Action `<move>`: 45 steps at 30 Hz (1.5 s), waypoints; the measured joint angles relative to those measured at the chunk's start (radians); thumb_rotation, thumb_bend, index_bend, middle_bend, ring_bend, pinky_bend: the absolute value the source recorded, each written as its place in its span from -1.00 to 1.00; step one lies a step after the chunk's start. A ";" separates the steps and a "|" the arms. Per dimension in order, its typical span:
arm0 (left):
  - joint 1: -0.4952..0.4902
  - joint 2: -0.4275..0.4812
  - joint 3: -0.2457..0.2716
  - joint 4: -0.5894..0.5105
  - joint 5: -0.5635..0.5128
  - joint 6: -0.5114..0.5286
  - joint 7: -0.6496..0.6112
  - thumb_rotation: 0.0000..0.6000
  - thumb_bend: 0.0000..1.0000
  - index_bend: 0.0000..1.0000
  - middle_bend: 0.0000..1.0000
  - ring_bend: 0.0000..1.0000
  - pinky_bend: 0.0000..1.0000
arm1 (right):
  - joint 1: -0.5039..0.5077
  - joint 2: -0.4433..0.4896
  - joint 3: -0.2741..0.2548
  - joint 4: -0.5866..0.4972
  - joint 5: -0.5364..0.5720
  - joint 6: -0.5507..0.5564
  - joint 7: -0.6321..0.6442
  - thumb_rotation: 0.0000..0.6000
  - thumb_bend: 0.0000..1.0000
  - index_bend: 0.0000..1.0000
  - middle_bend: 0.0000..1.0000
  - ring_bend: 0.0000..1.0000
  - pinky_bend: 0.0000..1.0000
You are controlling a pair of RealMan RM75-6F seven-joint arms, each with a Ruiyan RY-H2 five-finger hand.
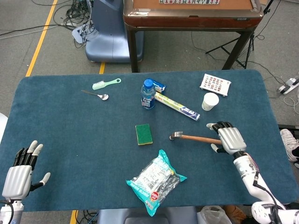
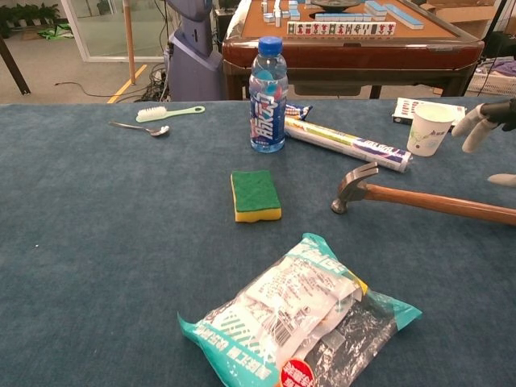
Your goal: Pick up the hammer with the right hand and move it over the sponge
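The hammer (image 1: 196, 137) lies flat on the blue table, its metal head toward the sponge and its wooden handle (image 2: 435, 201) running right. The green and yellow sponge (image 1: 144, 134) (image 2: 255, 194) sits just left of the hammer head. My right hand (image 1: 226, 138) hovers over the far end of the handle with its fingers spread, holding nothing. In the chest view only its fingertips (image 2: 482, 119) show at the right edge, above the handle. My left hand (image 1: 18, 170) is open at the near left corner, holding nothing.
A water bottle (image 1: 148, 94), a wrapped roll (image 1: 177, 106) and a paper cup (image 1: 210, 101) stand behind the hammer. A snack bag (image 1: 156, 181) lies in front of the sponge. A brush (image 1: 106, 84) and a spoon (image 1: 96, 95) lie far left.
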 measured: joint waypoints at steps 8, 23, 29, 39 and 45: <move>-0.001 -0.003 -0.001 0.001 -0.002 -0.006 0.004 1.00 -0.55 -1.00 -1.00 -1.00 -1.00 | 0.071 -0.079 -0.002 0.074 0.082 -0.056 -0.038 1.00 -0.31 -0.41 -0.52 -0.80 -0.71; -0.003 -0.008 -0.006 0.011 -0.013 -0.016 -0.007 1.00 -0.55 -1.00 -1.00 -1.00 -1.00 | 0.185 -0.216 -0.005 0.222 0.212 -0.145 -0.059 1.00 -0.14 -0.41 -0.33 -0.79 -0.71; -0.001 -0.004 -0.007 0.013 -0.016 -0.014 -0.016 1.00 -0.54 -1.00 -1.00 -1.00 -1.00 | 0.217 -0.244 -0.021 0.245 0.233 -0.164 -0.077 1.00 -0.08 -0.39 -0.33 -0.79 -0.71; -0.003 -0.008 -0.010 0.021 -0.021 -0.021 -0.019 1.00 -0.55 -1.00 -1.00 -1.00 -1.00 | 0.243 -0.253 -0.038 0.245 0.270 -0.167 -0.088 1.00 0.03 -0.34 -0.33 -0.79 -0.71; -0.004 -0.009 -0.010 0.022 -0.025 -0.026 -0.017 1.00 -0.54 -1.00 -1.00 -1.00 -1.00 | 0.255 -0.258 -0.046 0.244 0.286 -0.173 -0.082 1.00 0.04 -0.30 -0.31 -0.79 -0.71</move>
